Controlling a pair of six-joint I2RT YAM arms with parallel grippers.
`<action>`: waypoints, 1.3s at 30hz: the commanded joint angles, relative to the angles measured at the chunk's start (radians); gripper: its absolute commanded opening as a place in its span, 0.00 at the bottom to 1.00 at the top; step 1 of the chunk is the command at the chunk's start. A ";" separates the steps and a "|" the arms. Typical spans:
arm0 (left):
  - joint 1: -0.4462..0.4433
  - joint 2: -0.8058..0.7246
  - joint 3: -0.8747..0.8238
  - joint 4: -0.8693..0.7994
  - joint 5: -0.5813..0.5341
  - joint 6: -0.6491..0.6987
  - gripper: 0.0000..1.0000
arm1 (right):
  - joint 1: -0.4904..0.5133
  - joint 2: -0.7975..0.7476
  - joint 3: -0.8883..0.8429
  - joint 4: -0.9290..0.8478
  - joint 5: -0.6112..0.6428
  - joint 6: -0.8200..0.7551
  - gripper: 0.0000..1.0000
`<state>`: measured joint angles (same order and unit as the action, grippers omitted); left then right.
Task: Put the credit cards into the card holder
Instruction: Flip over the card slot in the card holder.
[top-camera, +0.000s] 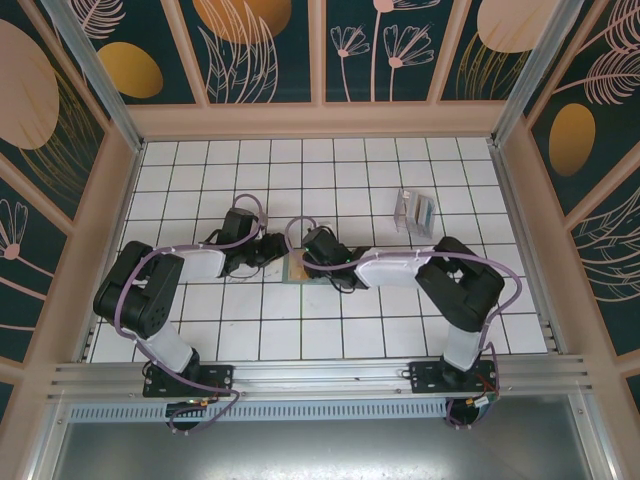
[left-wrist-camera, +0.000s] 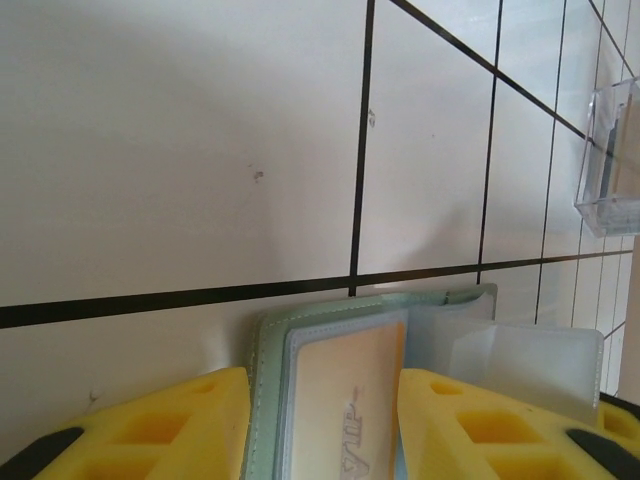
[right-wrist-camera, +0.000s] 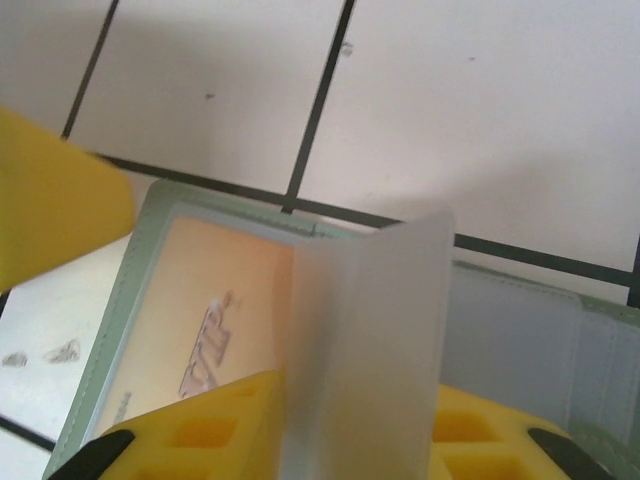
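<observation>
Together left tool (left-wrist-camera: 320, 385) and right tool (right-wrist-camera: 360, 400) are part open at the open sage-green card holder (left-wrist-camera: 265, 400), tan-orange card (right-wrist-camera: 200, 300) inside.

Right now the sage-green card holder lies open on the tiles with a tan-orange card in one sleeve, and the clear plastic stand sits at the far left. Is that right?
Not quite: the clear plastic stand sits at the far right, as the top external view shows. The card holder does lie open on the tiles with a tan-orange card in one sleeve.
</observation>
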<state>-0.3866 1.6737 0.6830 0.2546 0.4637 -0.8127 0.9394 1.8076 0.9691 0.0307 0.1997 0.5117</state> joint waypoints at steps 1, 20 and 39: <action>-0.005 -0.018 0.002 -0.026 -0.012 0.025 0.44 | -0.008 0.030 0.058 -0.071 -0.046 0.022 0.27; 0.003 -0.006 0.013 -0.059 -0.023 0.061 0.45 | -0.010 0.144 0.332 -0.431 -0.009 0.108 0.19; 0.009 0.002 -0.028 -0.011 0.006 0.056 0.45 | -0.017 0.141 0.378 -0.401 -0.140 0.122 0.45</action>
<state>-0.3786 1.6756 0.6697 0.2321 0.4522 -0.7677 0.9257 1.9404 1.3140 -0.3756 0.0845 0.6312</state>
